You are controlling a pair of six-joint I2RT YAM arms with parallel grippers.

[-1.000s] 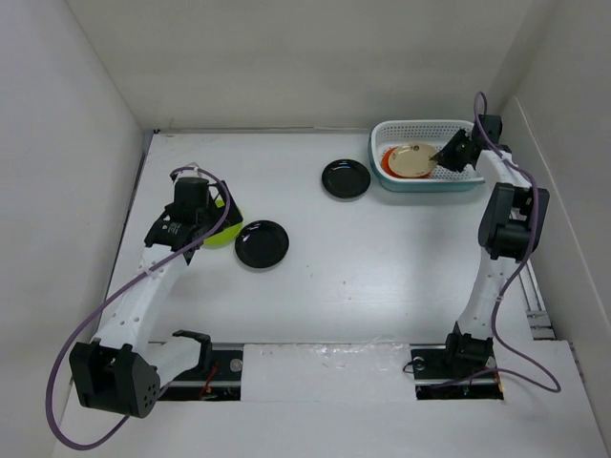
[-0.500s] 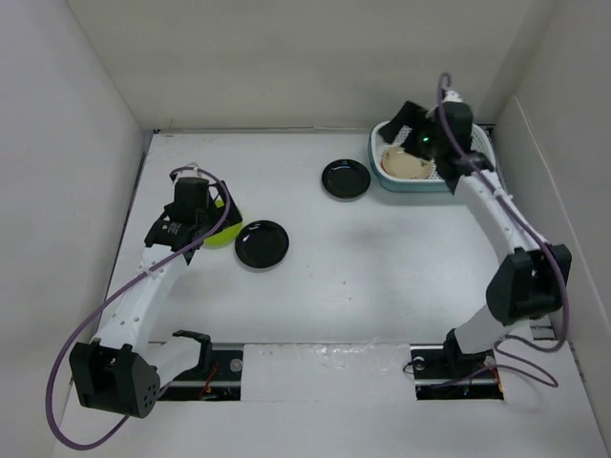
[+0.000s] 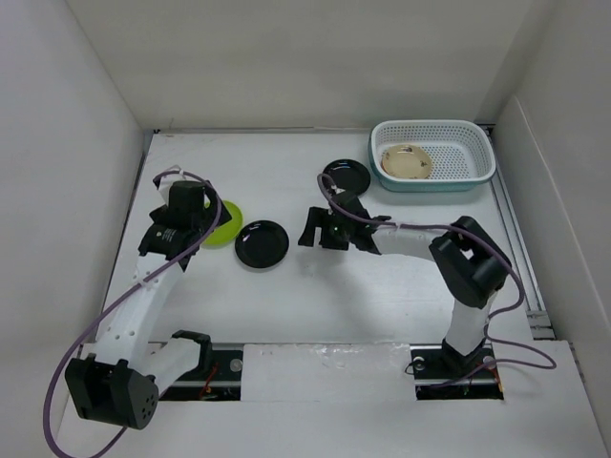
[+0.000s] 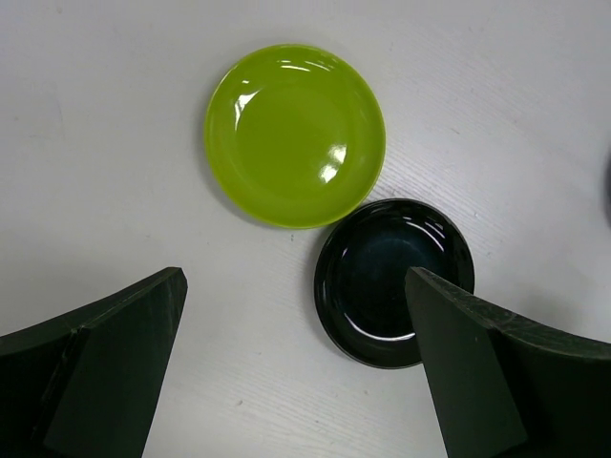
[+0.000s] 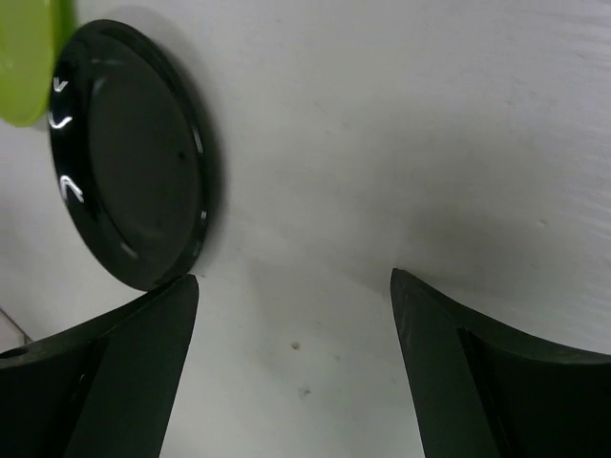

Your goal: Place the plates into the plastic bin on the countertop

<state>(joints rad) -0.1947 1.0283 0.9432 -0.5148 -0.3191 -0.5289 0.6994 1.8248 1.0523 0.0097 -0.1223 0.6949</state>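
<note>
The white perforated plastic bin (image 3: 458, 138) stands at the back right of the countertop (image 3: 363, 286) and holds a cream plate (image 3: 407, 161). A black plate (image 3: 262, 243) lies left of centre; it also shows in the left wrist view (image 4: 393, 280) and the right wrist view (image 5: 129, 196). A second black plate (image 3: 346, 176) lies near the bin. The lime green plate (image 3: 223, 223) lies beside the first black plate and shows in the left wrist view (image 4: 294, 134). My left gripper (image 3: 199, 221) is open above the green plate. My right gripper (image 3: 307, 231) is open, low, just right of the first black plate.
White walls (image 3: 86, 143) close in the countertop on the left, back and right. A white panel lies along the near edge between the arm bases.
My right arm has left the bin and swung down and left to the middle of the countertop, beside the black plate. The cream plate stays in the bin. My left gripper lifted slightly.
</note>
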